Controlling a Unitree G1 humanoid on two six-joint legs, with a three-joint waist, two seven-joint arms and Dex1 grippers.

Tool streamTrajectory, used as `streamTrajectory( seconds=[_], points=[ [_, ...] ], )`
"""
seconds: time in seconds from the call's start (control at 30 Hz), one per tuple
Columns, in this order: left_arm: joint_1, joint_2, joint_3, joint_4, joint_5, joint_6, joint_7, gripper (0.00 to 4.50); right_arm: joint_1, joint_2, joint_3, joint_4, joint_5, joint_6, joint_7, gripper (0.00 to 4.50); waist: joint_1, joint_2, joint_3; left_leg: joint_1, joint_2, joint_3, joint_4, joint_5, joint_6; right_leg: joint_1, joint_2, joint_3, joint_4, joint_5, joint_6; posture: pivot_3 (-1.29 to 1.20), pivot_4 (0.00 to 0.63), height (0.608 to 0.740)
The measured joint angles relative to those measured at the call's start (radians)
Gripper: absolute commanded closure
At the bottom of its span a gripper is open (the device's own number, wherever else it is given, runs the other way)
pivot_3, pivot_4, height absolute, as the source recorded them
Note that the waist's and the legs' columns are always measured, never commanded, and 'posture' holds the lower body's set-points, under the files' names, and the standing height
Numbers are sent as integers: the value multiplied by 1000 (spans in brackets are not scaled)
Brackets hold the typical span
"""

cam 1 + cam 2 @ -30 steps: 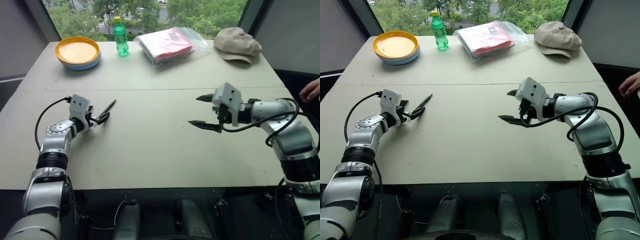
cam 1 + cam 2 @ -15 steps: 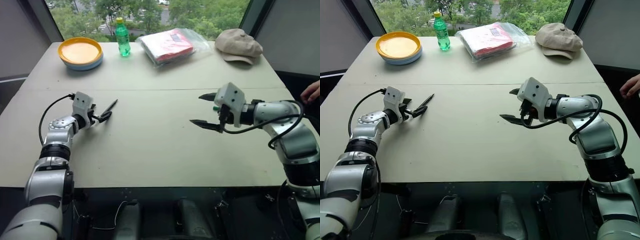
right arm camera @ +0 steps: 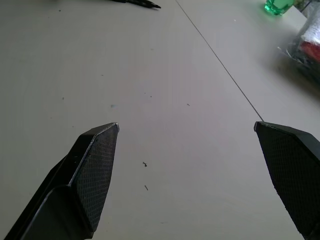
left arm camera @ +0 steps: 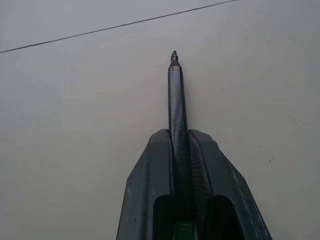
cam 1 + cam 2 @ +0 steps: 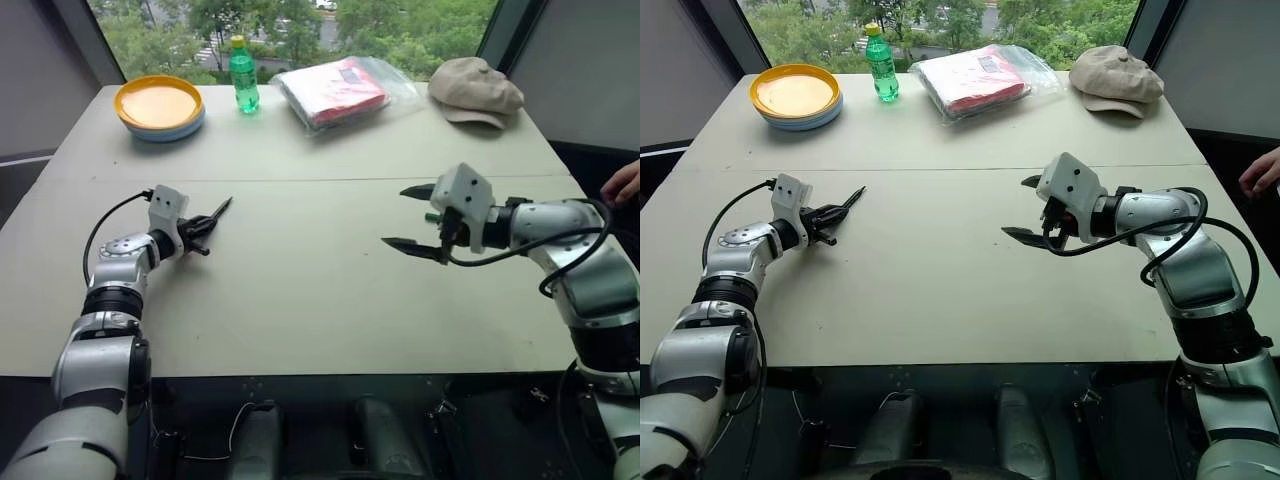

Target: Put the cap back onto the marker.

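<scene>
The marker (image 5: 220, 211) is a thin dark stick on the left side of the table, its pointed tip aimed away from me. My left gripper (image 5: 203, 226) is shut on its rear part; in the left wrist view the marker (image 4: 176, 100) sticks out from between the closed fingers (image 4: 150, 170). My right gripper (image 5: 394, 216) hovers over the right half of the table, open, with nothing between its fingers (image 3: 95, 160). The cap lies on the table, partly hidden behind my right gripper.
At the table's far side stand a yellow plate on a blue one (image 5: 158, 106), a green bottle (image 5: 241, 75), a clear bag with something red inside (image 5: 340, 88) and a beige hat (image 5: 475, 90). A person's hand (image 5: 622, 183) shows at the right edge.
My left gripper's fingers, open around the marker before, have closed on it. The right arm has stayed where it was.
</scene>
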Motion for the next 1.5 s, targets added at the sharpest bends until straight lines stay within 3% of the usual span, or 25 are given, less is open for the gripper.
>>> streamTrajectory(
  seconds=[0.3,0.57,0.73,0.87,1.17,1.5],
  points=[
    [79,-1,-5,-123,-5,-11,-78,4461,-1,8,-4,10,12,0,-12,0,0,0,0,0,0,0,0,0,0,0,0,0,0,0,0,0,150,740],
    [281,34,-21,-641,-114,214,-164,4461,22,76,-47,177,34,-66,-51,0,-1,-1,0,-1,0,0,0,0,0,0,0,0,-1,0,0,0,150,740],
    [340,84,23,-961,-244,397,-162,4461,2,95,-49,403,-11,-205,-61,0,-5,0,0,0,1,1,-1,0,0,0,0,1,-1,0,0,0,150,740],
    [394,99,34,-1136,-334,526,-150,4461,-95,135,-55,659,-34,-316,-65,0,-11,0,1,0,1,1,-1,0,0,0,1,2,-1,0,0,0,150,740],
    [430,116,40,-1239,-385,590,-96,4461,-340,182,-57,1212,-111,-555,-49,0,-8,0,1,0,1,2,-1,0,0,0,1,3,-2,0,0,0,150,740],
    [469,121,46,-1288,-402,593,-47,4461,-382,186,-52,1433,-207,-658,-49,0,-11,0,1,0,1,3,-1,0,0,0,1,4,-2,0,0,0,150,740]
  ],
)
